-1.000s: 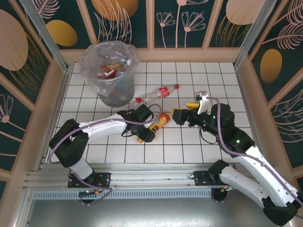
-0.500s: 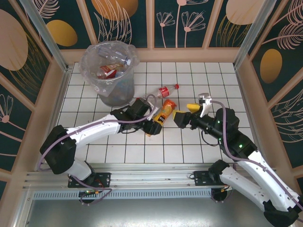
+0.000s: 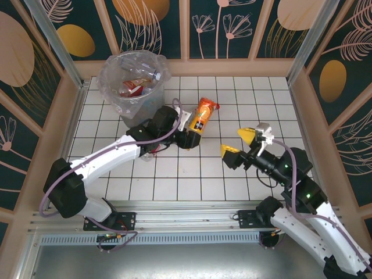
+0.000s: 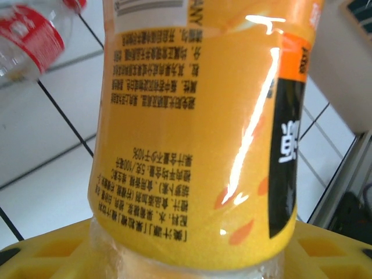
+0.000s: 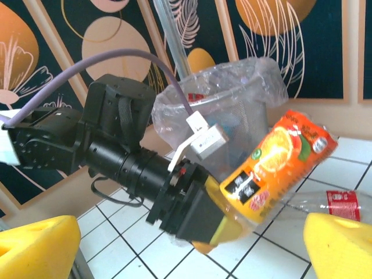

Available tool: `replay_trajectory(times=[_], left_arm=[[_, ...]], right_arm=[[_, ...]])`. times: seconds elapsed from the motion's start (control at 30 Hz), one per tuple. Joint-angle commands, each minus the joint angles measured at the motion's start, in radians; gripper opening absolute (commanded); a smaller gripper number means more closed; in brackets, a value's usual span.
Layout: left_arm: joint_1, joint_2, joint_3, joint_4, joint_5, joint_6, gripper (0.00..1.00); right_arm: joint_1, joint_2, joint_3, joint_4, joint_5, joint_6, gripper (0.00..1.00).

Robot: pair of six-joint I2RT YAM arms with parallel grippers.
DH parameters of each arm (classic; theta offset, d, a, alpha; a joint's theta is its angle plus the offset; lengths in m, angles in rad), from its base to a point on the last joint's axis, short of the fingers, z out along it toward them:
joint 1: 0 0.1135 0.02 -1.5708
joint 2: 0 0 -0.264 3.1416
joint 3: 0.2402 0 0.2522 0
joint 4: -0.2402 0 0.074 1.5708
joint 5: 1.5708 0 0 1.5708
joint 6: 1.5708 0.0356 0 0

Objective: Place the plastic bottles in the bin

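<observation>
Your left gripper (image 3: pixel 193 130) clamps the glossy orange-labelled bottle (image 3: pixel 204 114), now lifted toward the crinkly-bagged round bin (image 3: pixel 139 113); your right gripper (image 3: pixel 238 143), fingers spread and empty, has pulled back nearer.

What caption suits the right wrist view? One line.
Left gripper holds an orange-labelled bottle aloft in front of the bag-lined bin.

The setting is an enclosed robot test cell of a laboratory kind. The table (image 3: pixel 195 187) is a white tiled surface with dark grid lines. It is walled on three sides by dark panels (image 3: pixel 232 26) printed with orange ovals and pale plant outlines, set in light wooden framing. Aluminium posts (image 3: pixel 55 42) stand at the far corners. The left arm (image 3: pixel 110 154) and the right arm (image 3: pixel 305 197) are bolted to a metal rail (image 3: pixel 186 220) at the near edge. Purple cables (image 5: pixel 116 52) run along the arms.
</observation>
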Motion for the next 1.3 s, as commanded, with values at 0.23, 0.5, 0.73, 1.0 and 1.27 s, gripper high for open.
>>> replay_trajectory(times=[0.23, 0.5, 0.73, 1.0, 1.27], left_arm=[[0.064, -0.041, 0.297, -0.029, -0.061, -0.004, 0.59], [0.111, 0.046, 0.605, -0.271, -0.307, 0.132, 0.58], [0.162, 0.122, 0.79, -0.451, -0.501, 0.213, 0.58], [0.27, 0.158, 0.82, -0.587, -0.544, 0.206, 0.59], [0.324, 0.184, 0.795, -0.608, -0.663, 0.262, 0.6]], right_arm=[[-0.003, -0.067, -0.042, 0.021, 0.06, -0.083, 0.99], [-0.003, -0.064, -0.046, 0.012, 0.097, -0.077, 0.99], [-0.004, -0.056, -0.044, 0.003, 0.109, -0.077, 0.99], [-0.004, -0.054, -0.045, 0.0, 0.114, -0.076, 0.99], [-0.004, -0.054, -0.044, -0.003, 0.115, -0.076, 0.99]])
